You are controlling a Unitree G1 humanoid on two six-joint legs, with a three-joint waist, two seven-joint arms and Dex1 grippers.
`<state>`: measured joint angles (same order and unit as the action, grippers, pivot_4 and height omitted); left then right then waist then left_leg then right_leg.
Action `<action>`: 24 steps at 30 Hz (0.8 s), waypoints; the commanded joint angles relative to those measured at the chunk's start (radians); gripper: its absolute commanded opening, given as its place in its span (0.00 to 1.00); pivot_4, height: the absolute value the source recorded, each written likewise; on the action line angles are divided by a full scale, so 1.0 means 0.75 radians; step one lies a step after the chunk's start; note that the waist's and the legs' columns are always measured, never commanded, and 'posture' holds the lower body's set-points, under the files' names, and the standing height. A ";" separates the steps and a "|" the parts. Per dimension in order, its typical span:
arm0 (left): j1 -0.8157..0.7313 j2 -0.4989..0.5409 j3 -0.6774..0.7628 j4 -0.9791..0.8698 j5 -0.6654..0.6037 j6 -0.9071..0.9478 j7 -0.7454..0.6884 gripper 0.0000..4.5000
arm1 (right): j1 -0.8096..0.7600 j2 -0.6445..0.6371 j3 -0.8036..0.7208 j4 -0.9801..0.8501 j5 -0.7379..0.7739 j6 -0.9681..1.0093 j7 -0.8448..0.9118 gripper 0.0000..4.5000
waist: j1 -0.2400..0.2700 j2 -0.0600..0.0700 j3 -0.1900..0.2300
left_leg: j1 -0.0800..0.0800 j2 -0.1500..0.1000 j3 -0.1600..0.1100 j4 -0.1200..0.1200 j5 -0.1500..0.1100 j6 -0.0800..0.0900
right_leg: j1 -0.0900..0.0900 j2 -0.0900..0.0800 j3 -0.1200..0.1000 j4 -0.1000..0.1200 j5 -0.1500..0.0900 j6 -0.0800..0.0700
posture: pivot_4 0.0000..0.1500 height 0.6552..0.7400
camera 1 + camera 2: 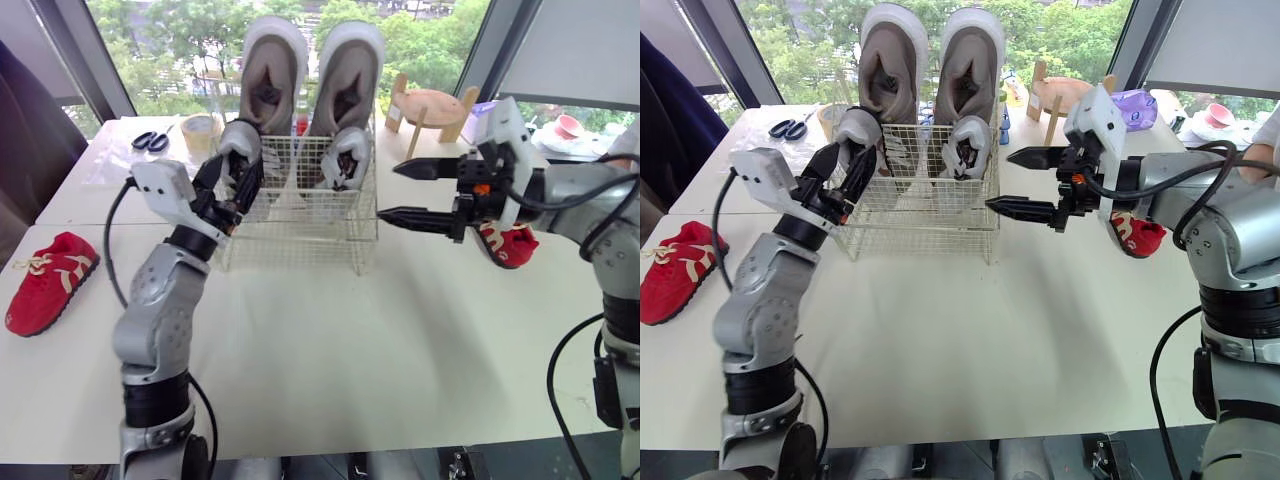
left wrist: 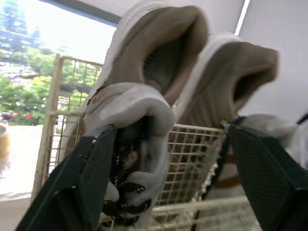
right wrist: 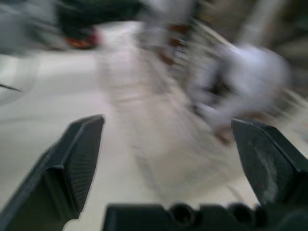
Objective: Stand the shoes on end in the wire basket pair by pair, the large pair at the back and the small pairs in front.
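At the far left of the white tabletop (image 1: pixel 330 350) a red shoe (image 1: pixel 48 280) lies flat. It looks napped like suede, with cream side stripes and cream laces. Behind it, on the farther surface, are dark-blue-handled scissors (image 1: pixel 150 141) and a pale round roll (image 1: pixel 202 130). The left pincer (image 1: pixel 235 182) sits at the front left corner of the wire basket (image 1: pixel 300 235) with its ribbed black fingers spread apart. One finger is close against the left small grey shoe (image 1: pixel 240 145), but nothing is clamped. That shoe stands on end inside the corner, its padded grey collar and dark laces rising above the rim. The basket is a white grid of thin wire, boxy and open-topped. At its back the large pair (image 1: pixel 272 75) stands upright side by side (taupe uppers, thick white soles, dark openings facing forward), towering over the rim. In front of the right-hand large shoe stands the right small grey shoe (image 1: pixel 345 160), also on end. Just right of the basket the right pincer (image 1: pixel 395 192) hovers above the tabletop with its pointed fingers wide apart and empty. Behind it is a pale wooden stand (image 1: pixel 432 108) with a round top on pegs. A second red shoe (image 1: pixel 510 245) lies on the tabletop under the right arm. A pink bowl (image 1: pixel 568 125) sits far right.
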<state>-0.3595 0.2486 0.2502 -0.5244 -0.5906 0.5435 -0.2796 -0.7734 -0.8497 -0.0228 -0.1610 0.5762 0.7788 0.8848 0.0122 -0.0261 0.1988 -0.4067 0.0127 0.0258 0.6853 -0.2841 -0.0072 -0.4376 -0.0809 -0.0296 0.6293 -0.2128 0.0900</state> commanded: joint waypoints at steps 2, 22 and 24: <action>0.196 0.180 0.098 -0.235 -0.290 0.225 -0.064 0.78 | 0.076 0.107 -0.178 0.215 -0.157 -0.266 -0.244 1.00 | -0.001 0.000 0.000 | 0.000 0.000 0.000 0.000 0.000 0.000 | 0.001 0.000 0.000 0.000 0.000 0.000 | 1.00 1.00; 0.266 0.222 -0.193 -0.305 -0.401 0.267 0.037 0.99 | 0.432 0.322 -0.488 0.641 -0.361 -0.720 -0.711 1.00 | -0.014 0.009 -0.004 | 0.020 -0.002 0.002 -0.003 0.000 0.000 | 0.016 0.003 0.005 0.000 -0.003 -0.005 | 1.00 1.00; 0.261 0.223 -0.207 -0.296 -0.385 0.261 0.030 0.99 | 0.433 0.340 -0.487 0.660 -0.357 -0.724 -0.711 1.00 | -0.014 0.009 -0.004 | 0.020 -0.002 0.003 -0.003 0.000 0.000 | 0.016 0.003 0.005 0.000 -0.003 -0.006 | 1.00 1.00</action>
<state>-0.1531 0.4126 0.0990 -0.7322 -0.8915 0.7654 -0.2533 -0.4451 -0.5924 -0.3668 0.3457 0.2992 0.2553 0.3571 0.0018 -0.0194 0.1957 -0.3919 0.0112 0.0278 0.6829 -0.2838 -0.0075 -0.4257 -0.0788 -0.0257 0.6289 -0.2154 0.0858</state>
